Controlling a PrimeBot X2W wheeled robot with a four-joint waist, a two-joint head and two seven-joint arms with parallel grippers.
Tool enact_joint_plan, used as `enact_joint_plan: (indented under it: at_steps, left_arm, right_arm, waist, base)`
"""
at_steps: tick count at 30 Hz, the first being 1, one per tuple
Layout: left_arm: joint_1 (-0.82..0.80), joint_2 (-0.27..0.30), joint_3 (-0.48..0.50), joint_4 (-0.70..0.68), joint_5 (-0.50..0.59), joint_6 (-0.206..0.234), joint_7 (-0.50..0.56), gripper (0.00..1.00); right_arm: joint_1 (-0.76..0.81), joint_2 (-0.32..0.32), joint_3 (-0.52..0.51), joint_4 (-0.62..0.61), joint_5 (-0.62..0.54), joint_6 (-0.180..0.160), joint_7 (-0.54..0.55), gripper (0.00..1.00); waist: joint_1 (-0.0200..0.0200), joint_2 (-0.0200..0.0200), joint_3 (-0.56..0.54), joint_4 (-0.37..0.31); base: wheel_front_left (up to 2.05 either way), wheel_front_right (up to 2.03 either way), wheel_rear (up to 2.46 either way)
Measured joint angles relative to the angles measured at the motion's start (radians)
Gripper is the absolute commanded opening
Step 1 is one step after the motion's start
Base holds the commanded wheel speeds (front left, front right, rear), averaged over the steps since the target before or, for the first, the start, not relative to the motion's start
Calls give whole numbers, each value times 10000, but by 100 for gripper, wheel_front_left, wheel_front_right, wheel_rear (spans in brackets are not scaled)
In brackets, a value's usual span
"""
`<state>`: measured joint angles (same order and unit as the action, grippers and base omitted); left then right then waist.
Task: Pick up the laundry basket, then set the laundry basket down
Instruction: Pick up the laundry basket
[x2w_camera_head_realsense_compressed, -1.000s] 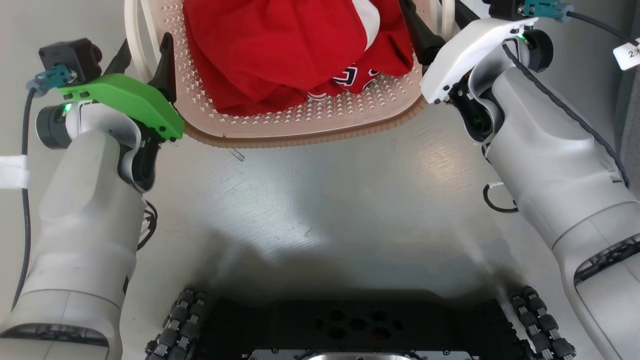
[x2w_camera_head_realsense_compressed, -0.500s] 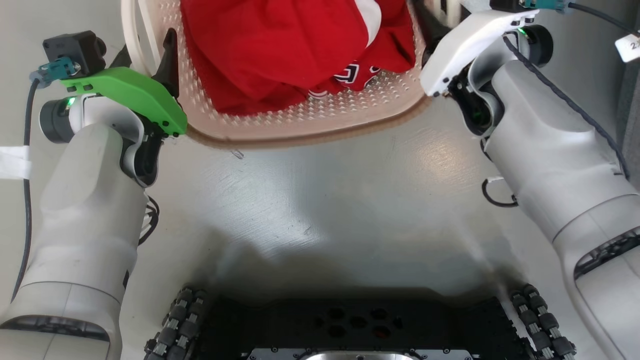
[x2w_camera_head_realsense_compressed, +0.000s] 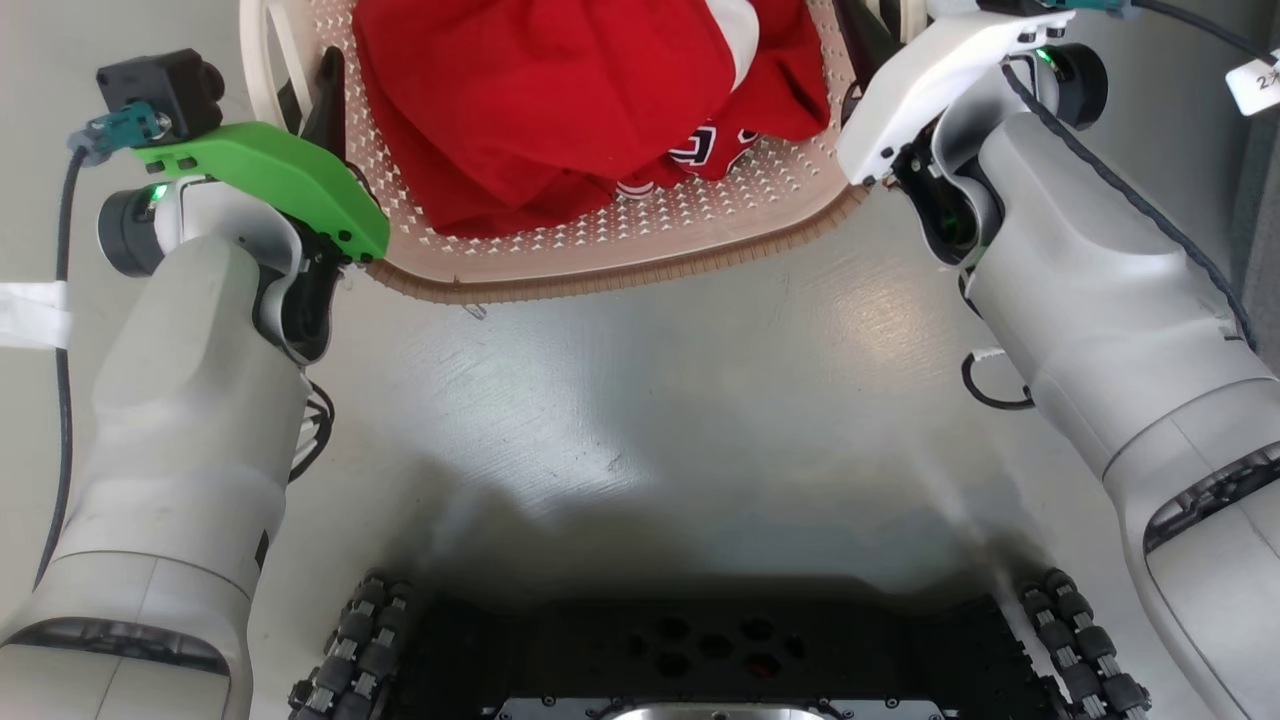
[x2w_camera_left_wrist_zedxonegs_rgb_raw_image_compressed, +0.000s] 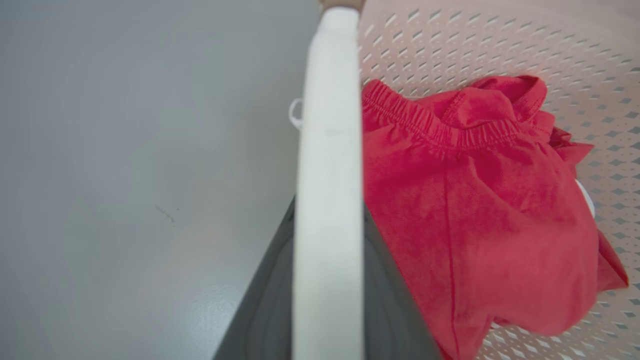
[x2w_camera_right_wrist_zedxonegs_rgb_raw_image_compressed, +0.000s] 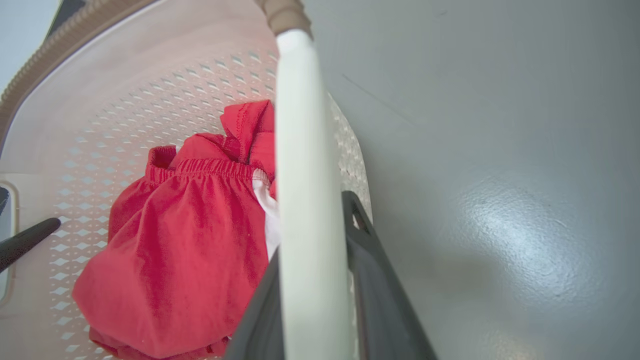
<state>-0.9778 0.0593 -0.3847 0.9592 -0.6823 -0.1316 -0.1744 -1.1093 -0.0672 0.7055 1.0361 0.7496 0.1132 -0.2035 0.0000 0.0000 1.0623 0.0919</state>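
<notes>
Base (x2w_camera_head_realsense_compressed: 700, 655) is sitting nearest the head camera, black, with roller wheels at both corners. Grey floor (x2w_camera_head_realsense_compressed: 640, 420) is stretching ahead of it.

Both pale forearms are rising from the lower corners and angling inward toward the laundry basket (x2w_camera_head_realsense_compressed: 600, 262). It is lying at the top of the head view, ahead of the base, between the two wrists.

Left gripper (x2w_camera_head_realsense_compressed: 305, 90), under its green cover, is reaching over the basket's left side. Right gripper (x2w_camera_head_realsense_compressed: 875, 25), under a white cover, is reaching over the right side.

Left wrist view: left fingers (x2w_camera_left_wrist_zedxonegs_rgb_raw_image_compressed: 395, 310) are pressing close on either side of the left handle (x2w_camera_left_wrist_zedxonegs_rgb_raw_image_compressed: 327, 175), gripping it.

Right wrist view: right fingers (x2w_camera_right_wrist_zedxonegs_rgb_raw_image_compressed: 372, 290) are likewise clamping the right handle (x2w_camera_right_wrist_zedxonegs_rgb_raw_image_compressed: 305, 175).

Red clothing (x2w_camera_head_realsense_compressed: 560, 100) is lying heaped inside. Cannot tell whether the basket's underside is touching the floor.

Versus 1.0 s ago:
- Floor scratch (x2w_camera_head_realsense_compressed: 476, 311) is sitting at the same spot, so the camera is holding.
- Both wrists are standing farther up the view, the left one also nearer the middle.
- The basket's right corner is riding higher.
- The near rim, blurred 0.5 s ago, is showing sharp.
</notes>
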Motion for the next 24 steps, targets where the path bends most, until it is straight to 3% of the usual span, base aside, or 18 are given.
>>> enact_joint_plan:
  at_steps: [24]
  left_arm:
    - [502,165,-1103,606,-523,-2,-10,0]
  right_arm:
    - [906,128,663,516,1018,-2,-61,0]
  waist:
    - [0,0,-1817,-353]
  base:
    - [0,0,0]
